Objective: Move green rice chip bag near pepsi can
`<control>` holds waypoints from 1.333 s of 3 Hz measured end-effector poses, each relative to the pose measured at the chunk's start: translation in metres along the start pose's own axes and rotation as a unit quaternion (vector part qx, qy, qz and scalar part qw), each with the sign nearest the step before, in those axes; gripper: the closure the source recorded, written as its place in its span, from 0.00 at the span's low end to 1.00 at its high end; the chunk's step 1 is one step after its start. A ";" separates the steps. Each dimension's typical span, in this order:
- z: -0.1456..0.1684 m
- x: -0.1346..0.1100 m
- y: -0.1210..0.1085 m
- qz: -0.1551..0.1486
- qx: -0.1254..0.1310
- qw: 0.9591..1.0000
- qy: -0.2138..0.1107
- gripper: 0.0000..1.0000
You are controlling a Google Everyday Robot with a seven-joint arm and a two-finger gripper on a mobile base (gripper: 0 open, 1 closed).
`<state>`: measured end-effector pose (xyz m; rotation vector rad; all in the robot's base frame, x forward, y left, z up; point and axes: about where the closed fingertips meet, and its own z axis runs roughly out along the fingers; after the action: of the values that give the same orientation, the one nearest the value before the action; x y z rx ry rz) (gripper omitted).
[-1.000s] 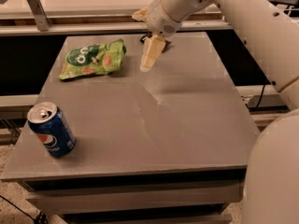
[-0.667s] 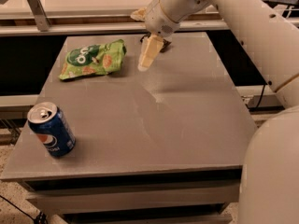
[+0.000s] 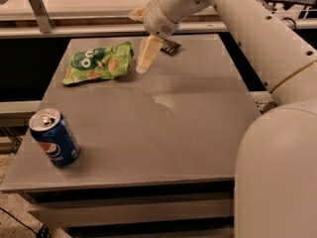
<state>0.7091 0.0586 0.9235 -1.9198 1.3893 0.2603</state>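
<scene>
hand [image 3: 142, 66]: hovers over far side of bench [image 3: 198, 133], just right of bag's right end; open.
bag: green rice chip bag [image 3: 98, 62] lies flat, far-left of bench, left of hand in view.
bag axis: long axis runs left-right, right end angled twd far edge.
target: pepsi can [image 3: 53, 139] upright, front-left corner, well apart from bag.
next, prob.: short shift left & down.

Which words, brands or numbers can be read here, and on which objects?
green rice chip bag: white letters on its dark-green logo, too blurred to read.
pepsi can: round red-white-blue logo, "PEPSI" below it.
dark packet: nothing readable.
tool, beside the bag: no text.
</scene>
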 end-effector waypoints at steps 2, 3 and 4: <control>0.035 0.005 -0.004 0.056 -0.036 0.998 -0.005 0.00; 0.047 0.009 -0.006 0.078 -0.044 0.996 -0.005 0.00; 0.057 0.006 -0.007 0.098 -0.055 0.994 -0.018 0.00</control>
<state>0.7317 0.0929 0.8836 -1.8582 1.5695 0.4716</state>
